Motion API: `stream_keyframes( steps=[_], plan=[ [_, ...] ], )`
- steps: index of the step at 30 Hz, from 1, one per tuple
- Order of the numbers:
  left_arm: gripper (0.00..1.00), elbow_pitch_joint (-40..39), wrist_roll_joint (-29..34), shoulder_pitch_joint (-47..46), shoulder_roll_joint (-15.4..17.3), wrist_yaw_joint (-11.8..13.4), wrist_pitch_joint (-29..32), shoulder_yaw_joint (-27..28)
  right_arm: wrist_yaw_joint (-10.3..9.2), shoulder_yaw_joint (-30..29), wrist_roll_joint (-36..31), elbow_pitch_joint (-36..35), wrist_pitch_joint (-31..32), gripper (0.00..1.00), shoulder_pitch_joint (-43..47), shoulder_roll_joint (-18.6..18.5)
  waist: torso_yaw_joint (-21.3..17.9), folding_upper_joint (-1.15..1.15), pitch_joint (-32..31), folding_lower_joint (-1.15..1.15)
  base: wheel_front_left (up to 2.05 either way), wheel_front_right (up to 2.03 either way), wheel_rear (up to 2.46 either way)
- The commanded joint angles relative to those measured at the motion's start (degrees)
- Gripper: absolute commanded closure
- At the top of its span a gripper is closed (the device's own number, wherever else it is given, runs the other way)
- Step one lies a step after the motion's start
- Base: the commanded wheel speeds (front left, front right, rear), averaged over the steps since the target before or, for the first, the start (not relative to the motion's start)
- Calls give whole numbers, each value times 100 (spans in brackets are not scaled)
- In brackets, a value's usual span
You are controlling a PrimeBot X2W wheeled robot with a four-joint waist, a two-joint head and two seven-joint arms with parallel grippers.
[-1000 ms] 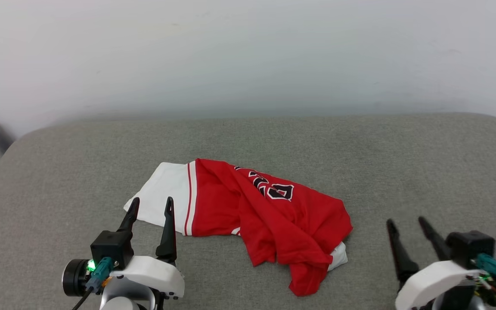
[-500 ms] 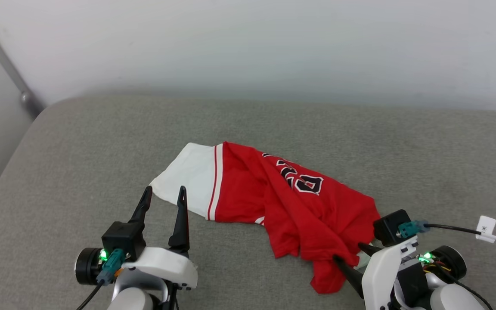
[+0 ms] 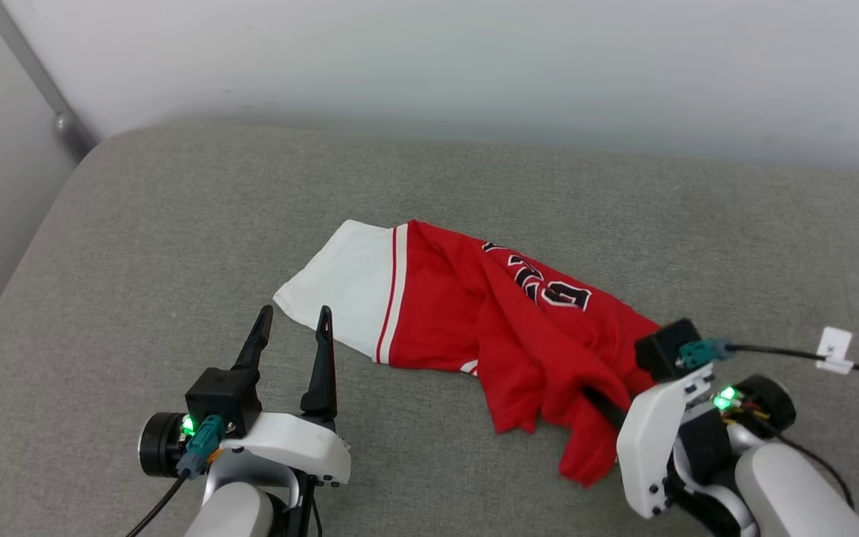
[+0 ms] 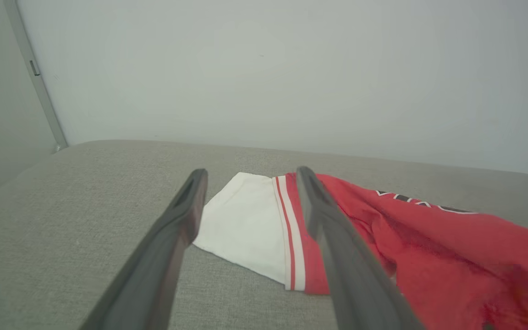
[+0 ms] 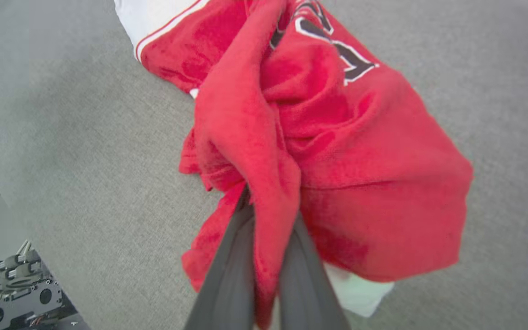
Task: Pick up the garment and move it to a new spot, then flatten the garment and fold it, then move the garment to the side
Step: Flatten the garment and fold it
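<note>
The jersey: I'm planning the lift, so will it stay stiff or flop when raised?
Likely floppy: the jersey lies crumpled in soft folds. Pinched at one bunched fold by the right gripper, its white sleeve would probably trail. Looks thin, so probably light.

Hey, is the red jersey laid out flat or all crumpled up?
Crumpled. The jersey lies bunched in folds on the grey cushion, and the right gripper is pinching a ridge of its red fabric.

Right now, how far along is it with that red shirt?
Barely started. Nothing looks finished: the garment lies crumpled on the grey cushion. In hand: the right gripper is shut on a red fold at its near edge; the left gripper hangs open near the white sleeve. To do: carrying it to a new spot, flattening, folding, moving it aside.
</note>
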Motion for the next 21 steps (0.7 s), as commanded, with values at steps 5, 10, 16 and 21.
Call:
stream_keyframes(
  steps=[5, 10, 16, 21],
  plan=[
    [0, -30, 105, -18, -105, -62, -28, 89, -3, -350, -206, -264, -496, 100, -515, -156, -105, 0, 47, 0, 0, 0, 0],
    [0, -109, 203, -111, -194, -124, -23, 171, -3, -1109, -468, 75, -505, 100, -1129, -334, -137, 0, 249, 0, 0, 0, 0],
    [0, -242, 334, -257, -322, -210, -23, 238, -4, -2020, -631, 965, -310, 100, -1749, -764, -13, 0, 683, 0, 0, 0, 0],
    [0, -307, 459, -412, -442, -290, -23, 288, -3, -2498, -561, 1775, -468, 100, -1971, -988, 100, 0, 1117, 0, 0, 0, 0]
  ],
)
